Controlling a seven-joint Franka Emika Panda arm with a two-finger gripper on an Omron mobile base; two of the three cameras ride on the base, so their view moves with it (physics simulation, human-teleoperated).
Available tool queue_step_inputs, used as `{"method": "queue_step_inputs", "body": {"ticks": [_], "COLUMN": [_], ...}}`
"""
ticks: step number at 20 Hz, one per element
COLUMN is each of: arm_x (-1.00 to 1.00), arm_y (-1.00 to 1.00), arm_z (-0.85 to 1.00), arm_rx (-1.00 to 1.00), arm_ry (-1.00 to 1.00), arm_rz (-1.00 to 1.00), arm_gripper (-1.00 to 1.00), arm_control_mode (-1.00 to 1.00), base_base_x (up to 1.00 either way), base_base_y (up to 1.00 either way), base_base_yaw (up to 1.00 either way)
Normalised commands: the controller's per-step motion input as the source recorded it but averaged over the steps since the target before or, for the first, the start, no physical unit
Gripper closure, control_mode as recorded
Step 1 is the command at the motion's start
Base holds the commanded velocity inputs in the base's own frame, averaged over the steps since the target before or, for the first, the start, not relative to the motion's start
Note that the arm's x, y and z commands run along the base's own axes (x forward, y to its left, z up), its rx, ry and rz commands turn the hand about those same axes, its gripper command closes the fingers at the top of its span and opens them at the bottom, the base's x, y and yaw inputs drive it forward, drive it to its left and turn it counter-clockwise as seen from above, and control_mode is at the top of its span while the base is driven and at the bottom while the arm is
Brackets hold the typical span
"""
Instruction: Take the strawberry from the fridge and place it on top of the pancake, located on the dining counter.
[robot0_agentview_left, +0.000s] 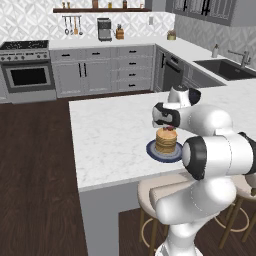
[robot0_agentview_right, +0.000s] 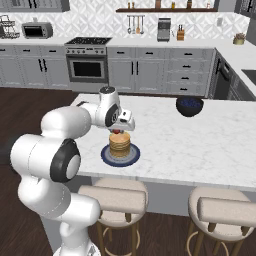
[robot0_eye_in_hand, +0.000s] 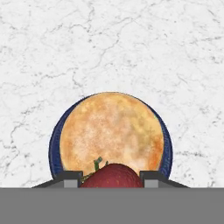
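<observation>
The golden-brown pancake (robot0_agentview_left: 166, 140) (robot0_agentview_right: 120, 143) (robot0_eye_in_hand: 111, 131) is a short stack on a dark blue plate (robot0_agentview_left: 152, 151) (robot0_agentview_right: 106, 159) (robot0_eye_in_hand: 54, 144), which rests on the white marbled dining counter (robot0_agentview_left: 110, 135) (robot0_agentview_right: 200, 140) (robot0_eye_in_hand: 109, 43). My gripper (robot0_agentview_left: 169, 127) (robot0_agentview_right: 117, 131) (robot0_eye_in_hand: 111, 175) hangs straight above the stack and is shut on the red strawberry (robot0_agentview_left: 169, 128) (robot0_agentview_right: 116, 131) (robot0_eye_in_hand: 112, 176). In the hand view the berry sits between the two fingertips, just above the near edge of the pancake. The fridge is out of view.
A black bowl (robot0_agentview_right: 189, 106) stands on the counter to the far right. Round padded stools (robot0_agentview_left: 165, 192) (robot0_agentview_right: 117, 197) (robot0_agentview_right: 222, 207) line the near edge. Grey cabinets, a stove (robot0_agentview_right: 87, 59) and a sink (robot0_agentview_left: 225, 67) run along the back walls.
</observation>
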Motion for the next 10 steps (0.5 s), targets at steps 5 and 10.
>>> {"method": "queue_step_inputs", "body": {"ticks": [5,10], "arm_x": [0.08,0.07], "arm_y": [0.0,0.0], "arm_z": [-0.18,-0.22], "arm_rx": [0.0,0.0], "arm_ry": [0.01,0.05], "arm_rz": [0.0,0.0], "arm_gripper": [1.0,1.0], "arm_control_mode": [-1.0,-1.0], "base_base_x": [0.0,0.0], "base_base_y": [0.0,0.0], "base_base_yaw": [0.0,0.0]}}
